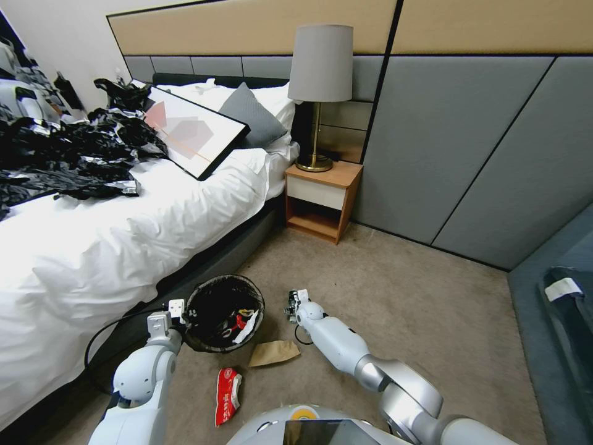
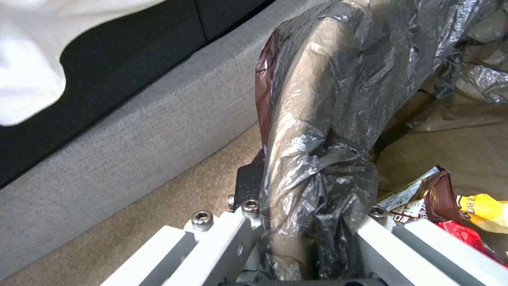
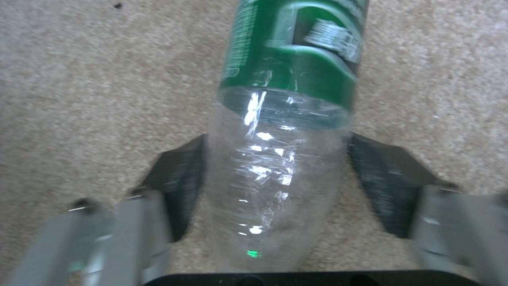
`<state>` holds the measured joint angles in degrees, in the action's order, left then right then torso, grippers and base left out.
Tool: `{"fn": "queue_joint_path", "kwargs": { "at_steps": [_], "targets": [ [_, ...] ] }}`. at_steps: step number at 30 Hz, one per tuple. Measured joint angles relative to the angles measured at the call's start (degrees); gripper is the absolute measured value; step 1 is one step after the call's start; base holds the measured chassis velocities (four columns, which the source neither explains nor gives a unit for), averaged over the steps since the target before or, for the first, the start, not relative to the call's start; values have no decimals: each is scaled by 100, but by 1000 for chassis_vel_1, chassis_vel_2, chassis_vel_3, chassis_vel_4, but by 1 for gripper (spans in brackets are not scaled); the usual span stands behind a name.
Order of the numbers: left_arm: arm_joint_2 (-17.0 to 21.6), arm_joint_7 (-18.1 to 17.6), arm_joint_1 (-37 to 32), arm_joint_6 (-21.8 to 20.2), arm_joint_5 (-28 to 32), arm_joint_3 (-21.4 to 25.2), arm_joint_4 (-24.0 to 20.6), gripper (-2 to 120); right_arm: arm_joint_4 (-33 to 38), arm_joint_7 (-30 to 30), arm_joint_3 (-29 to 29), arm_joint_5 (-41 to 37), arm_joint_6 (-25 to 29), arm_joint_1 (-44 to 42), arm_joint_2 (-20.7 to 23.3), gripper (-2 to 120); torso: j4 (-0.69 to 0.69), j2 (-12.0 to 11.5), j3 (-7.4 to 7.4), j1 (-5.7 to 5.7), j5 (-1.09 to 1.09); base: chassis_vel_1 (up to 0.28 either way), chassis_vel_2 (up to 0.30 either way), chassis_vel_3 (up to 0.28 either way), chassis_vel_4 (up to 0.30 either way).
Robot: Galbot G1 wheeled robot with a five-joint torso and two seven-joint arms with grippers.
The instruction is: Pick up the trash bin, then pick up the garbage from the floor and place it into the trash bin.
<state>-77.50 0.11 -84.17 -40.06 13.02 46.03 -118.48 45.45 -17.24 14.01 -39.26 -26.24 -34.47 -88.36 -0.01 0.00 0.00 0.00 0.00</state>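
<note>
Between right pincer [image 3: 275, 186] pads: clear bottle [image 3: 280, 131].

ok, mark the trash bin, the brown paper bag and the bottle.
trash bin [image 1: 196, 295]: head view, bag-lined rim.
brown paper bag [image 1: 275, 353]: head view, flat middle.
bottle [image 3: 275, 171]: right wrist view, clear body.

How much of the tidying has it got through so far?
Partly done. The left gripper is clamped on the bin's bag-lined rim, and wrappers already lie inside. The right gripper straddles a clear bottle with a green label over the carpet; its pads look about to touch. A brown paper bag and a red-and-white wrapper are on the floor.
</note>
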Motion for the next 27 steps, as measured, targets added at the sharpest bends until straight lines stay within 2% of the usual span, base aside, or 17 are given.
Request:
{"fn": "queue_joint_path", "kwargs": {
  "at_steps": [2,3,4,6,12,27],
  "targets": [
    [4,0,11,0,0,-10,3,0,3,6,-2,-5,-7,-1,16,49,0,0,0,0,0,0,0,0,0],
    [10,0,12,0,-1,-13,5,0,11,9,-3,-11,-8,-1,25,45,0,0,0,0,0,0,0,0,0],
    [10,0,12,0,-1,-13,5,0,11,9,-3,-11,-8,-1,25,45,0,0,0,0,0,0,0,0,0],
    [25,2,16,0,-1,-12,14,0,20,18,2,-20,-13,1,35,36,0,0,0,0,0,0,0,0,0],
    [32,9,19,0,-1,-4,18,0,32,45,5,-24,-14,1,38,25,1,0,0,0,0,0,0,0,0],
    [12,12,27,3,-18,-7,32,0,53,51,0,-44,-18,1,96,25,1,0,0,0,0,0,0,0,0]
  ]
}}
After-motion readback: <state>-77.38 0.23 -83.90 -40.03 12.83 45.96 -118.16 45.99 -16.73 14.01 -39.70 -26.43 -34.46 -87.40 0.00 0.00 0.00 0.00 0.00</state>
